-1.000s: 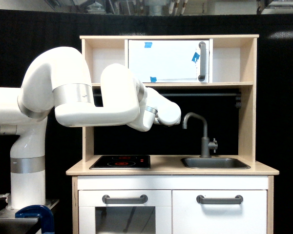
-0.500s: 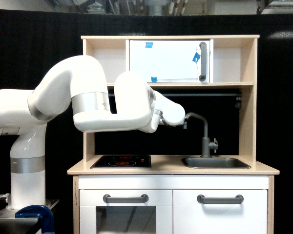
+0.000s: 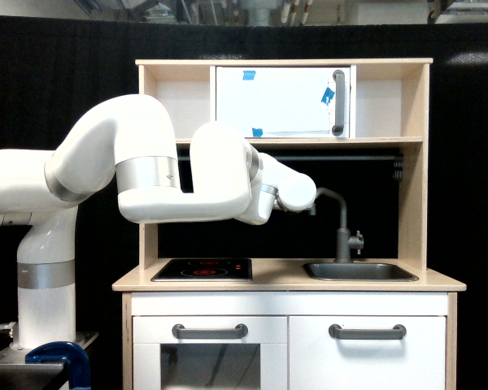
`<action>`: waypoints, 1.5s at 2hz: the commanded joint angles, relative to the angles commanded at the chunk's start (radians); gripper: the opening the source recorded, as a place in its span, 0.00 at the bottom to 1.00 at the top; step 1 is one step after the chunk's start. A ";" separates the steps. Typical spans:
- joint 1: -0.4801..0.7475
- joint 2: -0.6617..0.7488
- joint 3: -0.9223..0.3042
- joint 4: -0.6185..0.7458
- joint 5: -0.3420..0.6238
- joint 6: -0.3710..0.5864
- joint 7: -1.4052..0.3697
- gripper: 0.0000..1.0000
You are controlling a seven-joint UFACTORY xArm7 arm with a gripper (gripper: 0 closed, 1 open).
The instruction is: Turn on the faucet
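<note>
White arm [image 3: 179, 183] stretched across the toy kitchen, wrist end level with the top of the faucet [image 3: 342, 236]. Gripper [image 3: 311, 208] mostly hidden behind the wrist; fingers impossible to make out, so wide or narrow cannot be told. Hooked spout right at the wrist end, touching or not unclear. Post and small side lever lower, toward the exterior view's right, beside the sink [image 3: 359, 271]. Stovetop [image 3: 202, 269] below the forearm.
</note>
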 joint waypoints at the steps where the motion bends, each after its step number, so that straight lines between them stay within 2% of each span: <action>1: -0.015 -0.019 -0.036 0.081 -0.078 0.096 0.043 1.00; 2: -0.016 -0.039 -0.054 0.165 -0.145 0.178 0.087 1.00; 3: -0.068 -0.062 -0.066 0.274 -0.223 0.333 0.137 1.00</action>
